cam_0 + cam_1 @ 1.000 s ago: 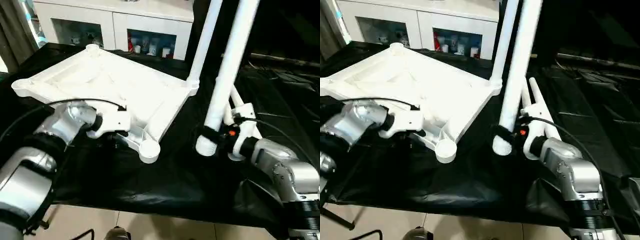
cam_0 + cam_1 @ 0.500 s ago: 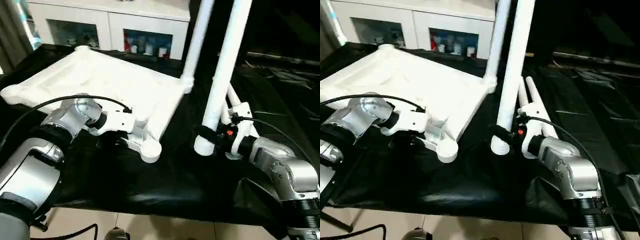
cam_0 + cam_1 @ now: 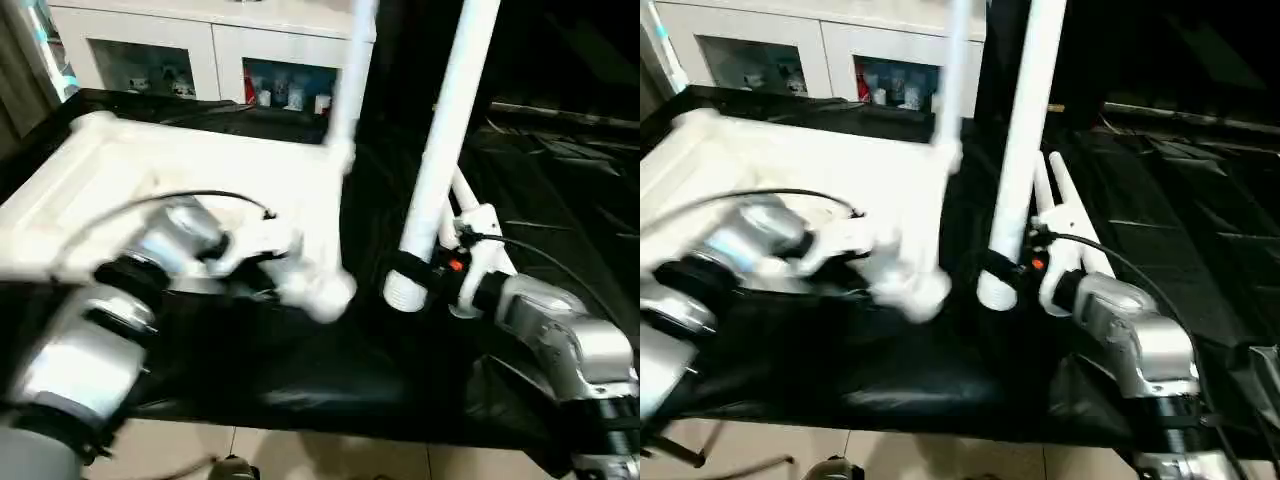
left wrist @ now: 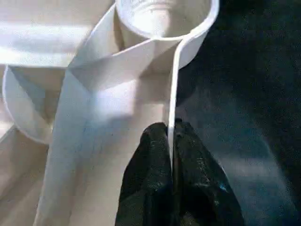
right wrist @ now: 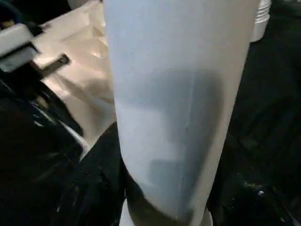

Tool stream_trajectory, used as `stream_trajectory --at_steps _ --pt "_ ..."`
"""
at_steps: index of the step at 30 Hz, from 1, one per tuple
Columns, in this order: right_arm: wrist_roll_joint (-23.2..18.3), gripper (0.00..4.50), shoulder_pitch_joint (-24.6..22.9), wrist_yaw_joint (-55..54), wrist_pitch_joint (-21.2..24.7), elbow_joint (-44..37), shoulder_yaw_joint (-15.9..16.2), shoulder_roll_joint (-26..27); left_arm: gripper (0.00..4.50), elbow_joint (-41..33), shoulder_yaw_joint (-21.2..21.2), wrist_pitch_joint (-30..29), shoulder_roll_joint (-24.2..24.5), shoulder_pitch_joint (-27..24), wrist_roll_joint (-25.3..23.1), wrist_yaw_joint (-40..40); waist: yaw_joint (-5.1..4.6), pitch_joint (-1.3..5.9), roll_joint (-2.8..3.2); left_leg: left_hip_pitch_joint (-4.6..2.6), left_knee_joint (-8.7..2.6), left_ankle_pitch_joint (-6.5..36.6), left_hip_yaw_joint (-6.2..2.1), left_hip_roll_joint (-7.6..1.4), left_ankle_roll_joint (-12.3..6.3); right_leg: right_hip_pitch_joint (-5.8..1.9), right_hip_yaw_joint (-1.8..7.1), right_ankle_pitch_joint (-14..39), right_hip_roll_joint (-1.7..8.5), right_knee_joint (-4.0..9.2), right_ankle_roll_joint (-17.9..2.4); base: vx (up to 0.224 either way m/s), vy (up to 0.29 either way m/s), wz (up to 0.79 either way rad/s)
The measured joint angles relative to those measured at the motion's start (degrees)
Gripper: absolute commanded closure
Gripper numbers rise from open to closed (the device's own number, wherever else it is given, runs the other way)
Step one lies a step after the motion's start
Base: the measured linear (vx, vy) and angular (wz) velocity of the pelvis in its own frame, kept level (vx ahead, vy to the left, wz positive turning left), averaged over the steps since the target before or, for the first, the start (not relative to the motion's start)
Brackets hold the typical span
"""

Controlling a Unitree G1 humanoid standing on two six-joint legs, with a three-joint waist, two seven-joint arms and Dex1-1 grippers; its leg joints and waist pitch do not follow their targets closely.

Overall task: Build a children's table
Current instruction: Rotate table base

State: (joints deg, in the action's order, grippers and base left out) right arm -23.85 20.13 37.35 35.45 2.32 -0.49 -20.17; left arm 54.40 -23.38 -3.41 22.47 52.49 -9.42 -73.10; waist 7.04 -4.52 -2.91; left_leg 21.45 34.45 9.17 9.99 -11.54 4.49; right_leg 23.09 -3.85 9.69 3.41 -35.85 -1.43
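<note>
Left tool (image 4: pixel 171 155) pinches the tabletop (image 3: pixel 150 170) rim beside its corner socket (image 4: pixel 162 19), dragging it round to the right; right tool (image 3: pixel 440 285) clamps a leg (image 3: pixel 440 160) upright for insertion.

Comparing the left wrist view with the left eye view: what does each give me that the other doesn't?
Left wrist view alone: the left gripper's black fingers pinched shut on a thin white plastic rim, and the inside of the round open corner socket just beyond.

Left eye view alone: the right gripper holding a long white cylindrical leg upright, another leg standing in the far corner, and the white glass-door cabinet.

Both: the upturned white ribbed tabletop on black cloth.
</note>
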Motion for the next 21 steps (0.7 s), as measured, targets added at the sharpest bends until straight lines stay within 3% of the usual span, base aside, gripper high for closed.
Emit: stream_trajectory --at_steps 11,21 --pt "0.5 2.60 1.8 -1.8 -0.2 1.1 1.0 2.2 4.50 -15.5 1.1 -9.1 -1.6 -8.1 -1.0 8.7 0.03 0.02 0.03 -0.36 -0.03 0.0 0.00 0.04 0.00 -0.39 -0.01 0.2 0.07 0.07 0.3 0.000 0.000 0.00" --pt "2.3 2.61 4.8 -0.3 -5.1 3.5 2.4 2.6 4.50 -25.0 2.0 -20.3 -4.0 -12.0 -1.0 13.1 -0.46 0.07 0.11 -0.35 -0.08 0.0 -0.02 0.05 0.00 -0.41 -0.04 0.2 0.06 0.12 0.3 0.000 0.000 0.00"
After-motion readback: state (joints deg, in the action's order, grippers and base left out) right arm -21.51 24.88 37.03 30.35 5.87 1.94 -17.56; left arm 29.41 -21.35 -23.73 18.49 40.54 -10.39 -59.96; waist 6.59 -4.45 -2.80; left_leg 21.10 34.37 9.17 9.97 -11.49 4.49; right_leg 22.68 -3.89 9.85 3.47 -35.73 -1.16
